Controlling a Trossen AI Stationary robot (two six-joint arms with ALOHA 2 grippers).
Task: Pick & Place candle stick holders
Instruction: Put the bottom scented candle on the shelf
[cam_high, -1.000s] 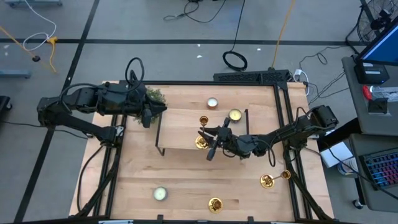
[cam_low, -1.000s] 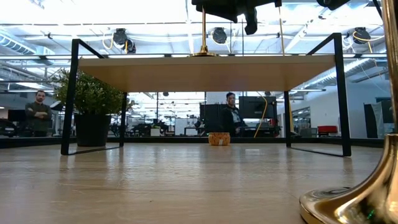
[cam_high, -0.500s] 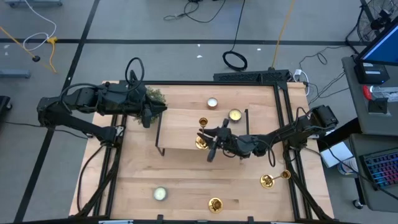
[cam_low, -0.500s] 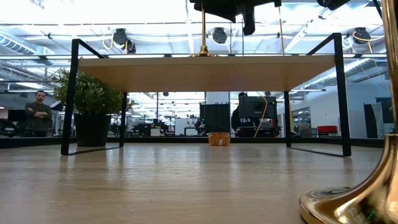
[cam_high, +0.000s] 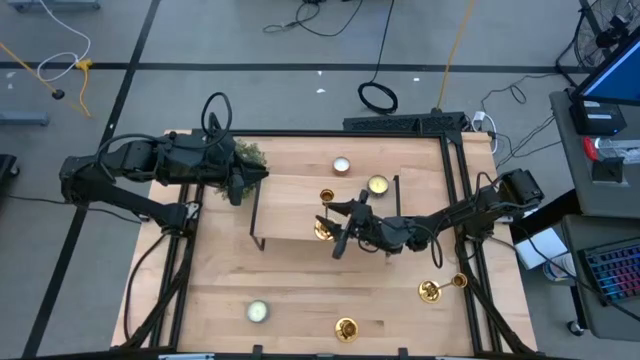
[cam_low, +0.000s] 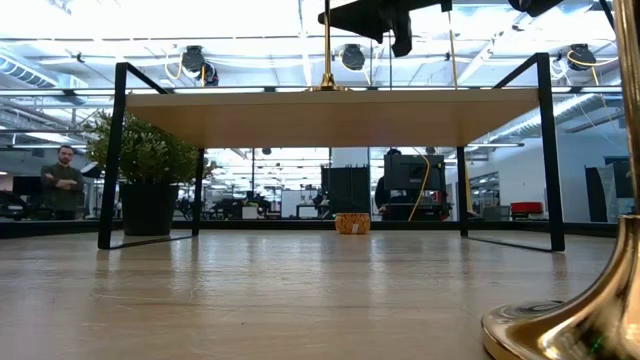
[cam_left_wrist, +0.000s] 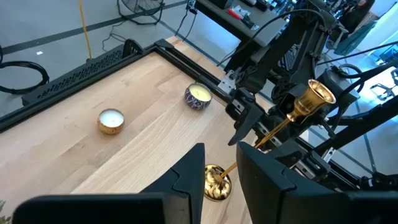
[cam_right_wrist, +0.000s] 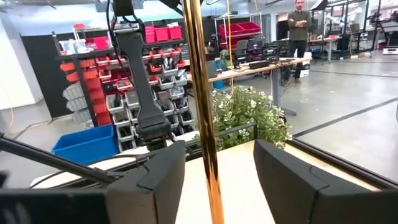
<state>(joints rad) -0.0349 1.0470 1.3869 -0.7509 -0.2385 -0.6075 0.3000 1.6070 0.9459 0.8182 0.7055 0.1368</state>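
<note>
One gold candle stick holder stands upright by its round base on the raised wooden shelf. My right gripper is open at its thin stem, one finger on each side, and a gap shows in the right wrist view. The holder's cup top shows in the left wrist view. Two more holders sit on the table at the near right. My left gripper waits open by the plant at the far left, with nothing between its fingers.
Tealight candles lie at the far side and near left. A bushy plant stands at the far left corner. The shelf's black legs stand on the table. People stand in the room beyond.
My right gripper has opened at the holder's stem and let go. The holder stays upright on the shelf. Neither arm has shifted place.
</note>
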